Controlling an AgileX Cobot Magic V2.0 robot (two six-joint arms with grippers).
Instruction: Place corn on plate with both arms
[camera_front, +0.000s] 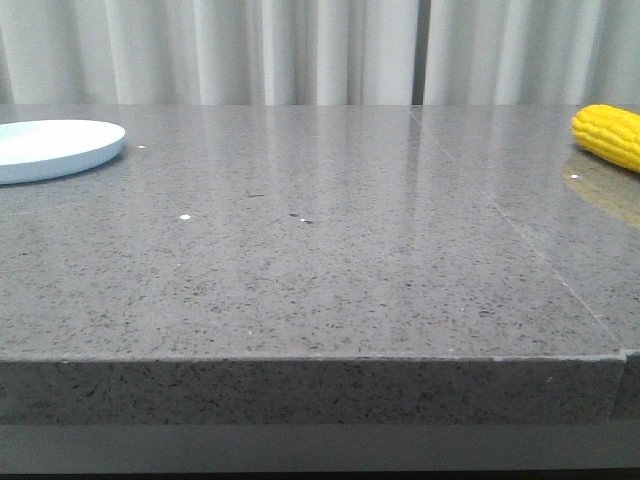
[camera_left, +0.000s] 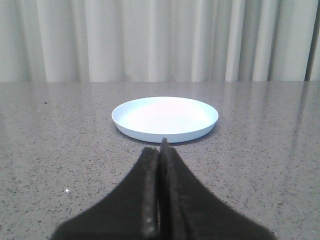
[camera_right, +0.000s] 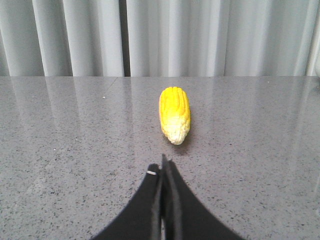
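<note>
- Plainly, the corn (camera_right: 174, 114) is lying on its side on the grey counter (camera_right: 75, 150), straight ahead of the right gripper (camera_right: 163, 165), a little beyond its tips and not touching them, its pale tapered tip pointing back toward the jaws.
- It is looking rigid and light, probably a plastic model; the rounded, kerneled body is likely to roll or twist if pinched off-centre, so the thick yellow middle, taken across its width, is looking like the safest hold, not the narrowing whitish end.
- The right jaws are sitting pressed together, holding nothing; they would need to be opening before closing in on the cob.
- The left gripper (camera_left: 161, 150) is likewise showing its jaws together and empty, with the plate (camera_left: 165, 117) lying flat directly ahead of them, near but apart.
- The plate is looking thin and light, apt to be sliding on the glossy counter if nudged.
- The front view is showing what neither wrist view does: the plate (camera_front: 50, 148) and the corn (camera_front: 610, 135) lying well apart at opposite edges, both cut off by the frame, with neither arm appearing.
- The wrist views alone are showing the jaws and each whole object.
</note>
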